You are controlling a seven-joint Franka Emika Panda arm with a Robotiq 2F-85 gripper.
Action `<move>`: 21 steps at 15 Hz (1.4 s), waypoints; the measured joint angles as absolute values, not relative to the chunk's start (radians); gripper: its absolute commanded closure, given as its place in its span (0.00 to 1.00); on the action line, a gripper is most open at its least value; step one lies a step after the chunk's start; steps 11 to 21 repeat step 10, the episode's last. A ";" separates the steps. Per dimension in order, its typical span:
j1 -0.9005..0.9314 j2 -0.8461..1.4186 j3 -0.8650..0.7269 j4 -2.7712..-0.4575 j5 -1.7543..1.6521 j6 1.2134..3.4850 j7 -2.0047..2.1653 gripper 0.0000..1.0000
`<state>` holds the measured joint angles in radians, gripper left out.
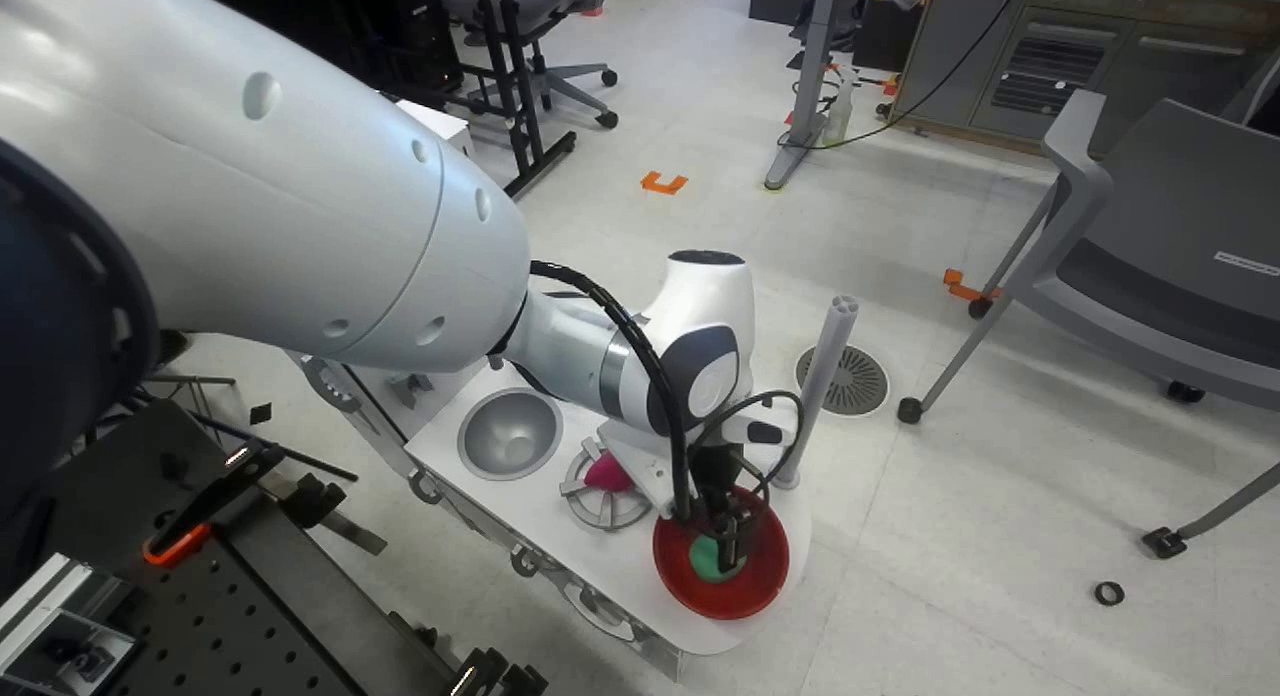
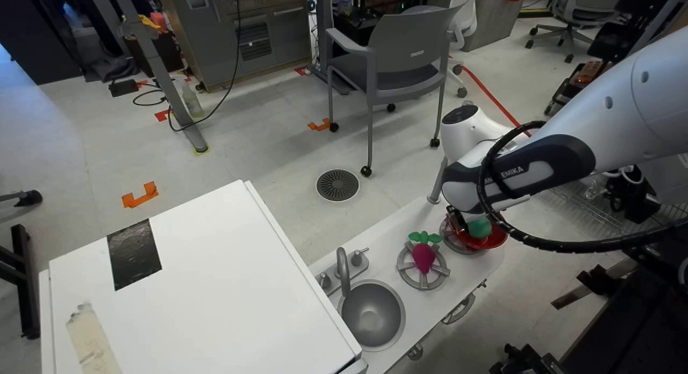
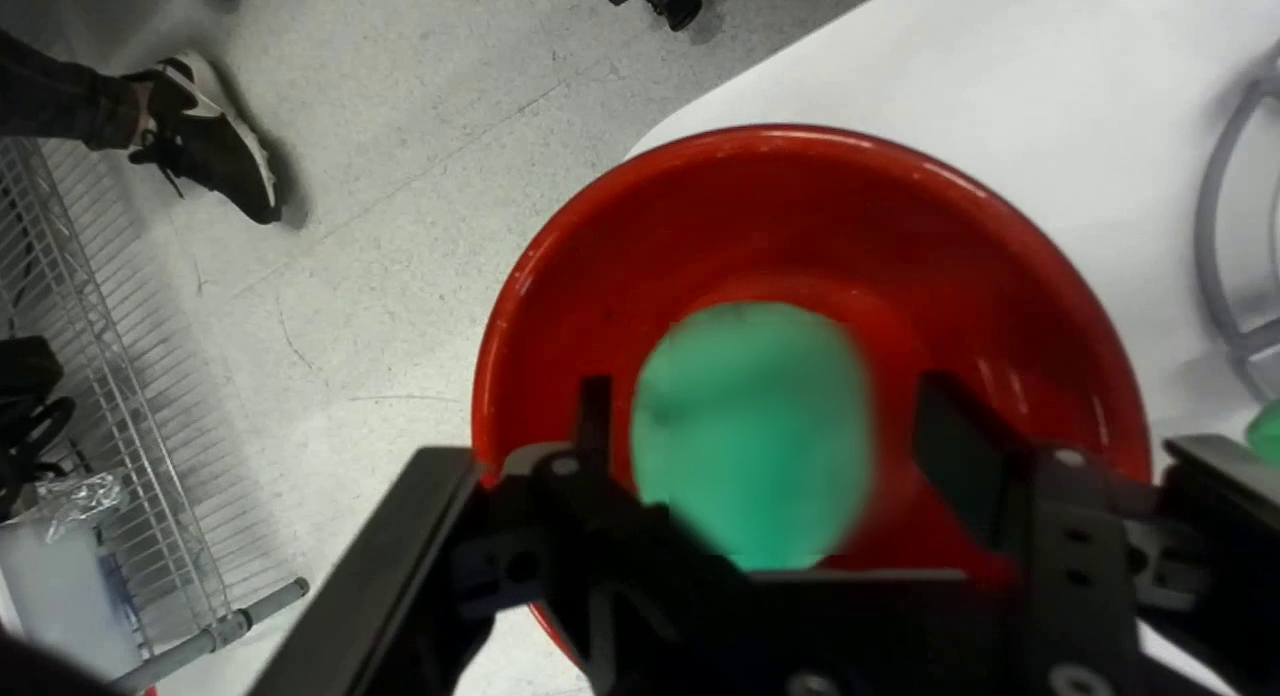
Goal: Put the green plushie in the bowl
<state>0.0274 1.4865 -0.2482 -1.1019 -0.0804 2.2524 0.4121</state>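
Observation:
The green plushie (image 3: 755, 446) is a rounded lump, blurred along its edges in the wrist view. It shows against the inside of the red bowl (image 3: 790, 206). My gripper (image 3: 762, 384) is open over the bowl, with a finger on each side of the plushie and a gap on both sides. In both exterior views the plushie (image 1: 705, 561) (image 2: 480, 228) appears within the outline of the bowl (image 1: 765, 584) (image 2: 497, 239), at the gripper's fingers (image 1: 732, 551). I cannot tell whether it rests on the bowl's bottom. The gripper's body hides the bowl's near part.
A pink-and-green item (image 2: 423, 257) lies on a grey burner ring (image 2: 406, 277) beside the bowl. A grey basin (image 1: 510, 436) with a faucet (image 2: 343, 269) is farther along the white counter. A grey post (image 1: 822, 386) stands near the bowl. A white box (image 2: 215, 277) stands at the counter's end.

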 measured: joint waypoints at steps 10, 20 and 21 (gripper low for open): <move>-0.006 1.370 -0.130 -1.127 -0.045 2.102 0.225 0.00; -0.006 1.370 -0.130 -1.127 -0.045 2.102 0.225 0.00; -0.006 1.370 -0.130 -1.127 -0.045 2.102 0.225 0.00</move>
